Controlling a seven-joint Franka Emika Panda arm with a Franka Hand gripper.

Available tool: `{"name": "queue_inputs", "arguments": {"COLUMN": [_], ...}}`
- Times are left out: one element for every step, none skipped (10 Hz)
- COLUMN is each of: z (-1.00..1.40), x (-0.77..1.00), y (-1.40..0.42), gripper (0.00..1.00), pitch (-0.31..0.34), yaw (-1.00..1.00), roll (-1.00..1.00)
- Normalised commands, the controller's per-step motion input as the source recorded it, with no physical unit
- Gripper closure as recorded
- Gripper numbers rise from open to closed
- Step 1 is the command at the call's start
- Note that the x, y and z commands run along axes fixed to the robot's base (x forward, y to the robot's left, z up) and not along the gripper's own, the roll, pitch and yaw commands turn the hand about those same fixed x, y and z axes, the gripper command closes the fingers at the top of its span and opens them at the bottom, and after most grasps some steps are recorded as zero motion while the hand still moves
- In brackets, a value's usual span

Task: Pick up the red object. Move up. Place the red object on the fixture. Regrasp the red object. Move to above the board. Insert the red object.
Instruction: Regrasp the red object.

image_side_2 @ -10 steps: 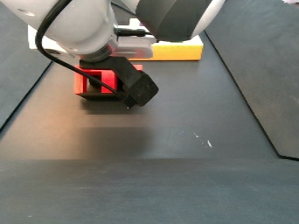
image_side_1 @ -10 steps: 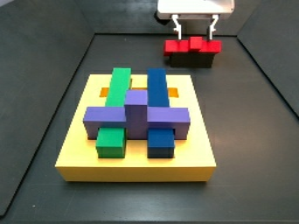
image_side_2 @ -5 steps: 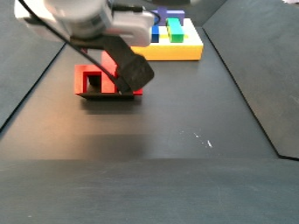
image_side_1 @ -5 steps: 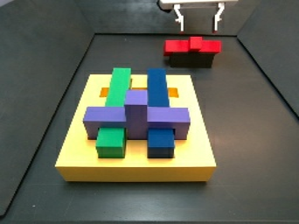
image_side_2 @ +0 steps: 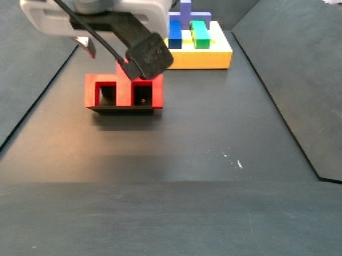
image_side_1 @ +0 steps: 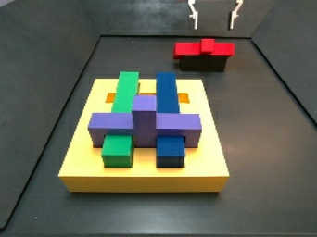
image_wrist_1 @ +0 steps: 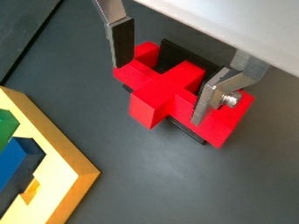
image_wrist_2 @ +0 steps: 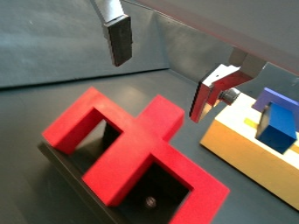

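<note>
The gripper (image_wrist_1: 173,68) is showing flat silver fingers (image_wrist_1: 218,94) with dark pads, a screw at three o'clock, under a white housing.

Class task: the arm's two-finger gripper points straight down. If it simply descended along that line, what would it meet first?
Most likely the bright red plastic block resting on the black boxy fixture. The open gripper hangs above it, its fingers either side of the raised middle ridge, though depth is uncertain.

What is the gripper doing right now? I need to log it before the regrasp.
Gripper: open and empty, above the bright red plastic pronged block, which rests on the black boxy fixture.
</note>
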Motion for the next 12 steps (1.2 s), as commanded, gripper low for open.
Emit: {"name": "queue_inputs", "arguments": {"z": [0.11,0.04,0.00,0.00,-0.03,-0.01,-0.10,-0.16,-0.17,-0.20,-0.17,-0.09], "x": [0.14,0.05,0.00,-0.07,-0.15,-0.16,-0.08,-0.02,0.00,0.00,0.00,0.00], "y": [0.00,0.00,0.05,0.04,0.00,0.00,0.00,-0.03,-0.05,-0.07,-0.04,0.00], "gripper": [0.00,0.00,0.00,0.00,0.00,0.00,0.00,0.00,0.00,0.00,0.00,0.00], "pitch": [-0.214,-0.203,-0.151,0.000,0.020,0.029,0.000,0.000,0.000,0.000,0.000,0.000], "yaw": [0.08,0.07,0.00,0.00,0.00,0.00,0.03,0.07,0.06,0.07,0.06,0.03], "roll": [0.39,0.45,0.59,0.94,1.00,1.00,1.00,1.00,1.00,1.00,1.00,1.00]}}
